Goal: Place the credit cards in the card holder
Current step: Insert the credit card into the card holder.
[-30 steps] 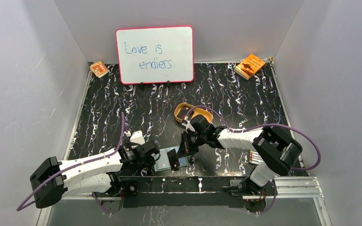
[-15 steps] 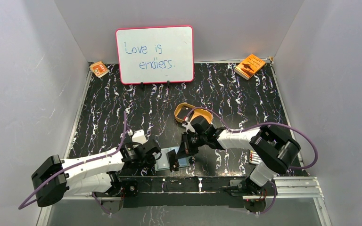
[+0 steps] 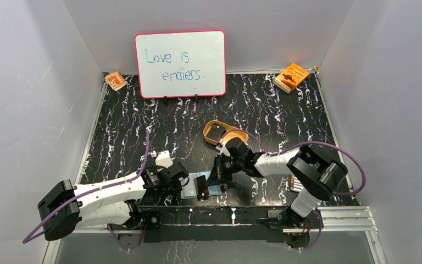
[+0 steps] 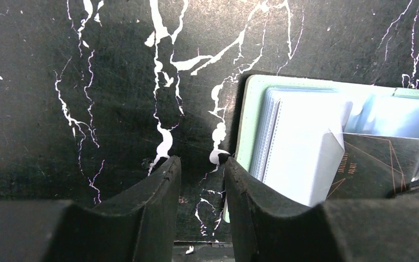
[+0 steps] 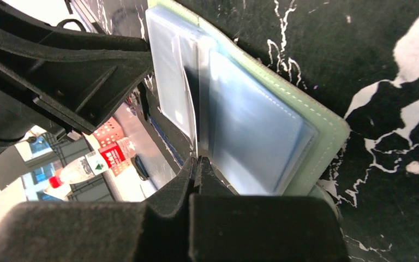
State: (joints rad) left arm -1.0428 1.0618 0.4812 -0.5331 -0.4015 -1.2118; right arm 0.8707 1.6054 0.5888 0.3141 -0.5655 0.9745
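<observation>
On the left, the left gripper (image 4: 201,164) is low over the black marbled table (image 3: 286,121) with its fingers a narrow way apart and nothing between them but bare tabletop; its inner finger stands just beside the left edge of the card holder (image 4: 300,142), perhaps touching it, though I cannot tell. The card holder lies open and flat near the front edge of the table, between the two grippers, its pale plastic sleeves (image 4: 305,164) fanned upward. Further right, a dark credit card (image 4: 379,164) sits partly inside one sleeve, with its lower right corner running under the right gripper (image 5: 198,164). That gripper's fingers are pressed together, and they appear to pinch the card by its trailing edge, seen edge-on from the right wrist. The card looks light, thin, stiff and smooth, so it should slide readily but could slip or twist in a loose pinch; the trailing short edge seems the best place to hold it. The sleeves look soft and floppy and the holder light enough to skid, so I judge its left edge needs bracing during the push.
</observation>
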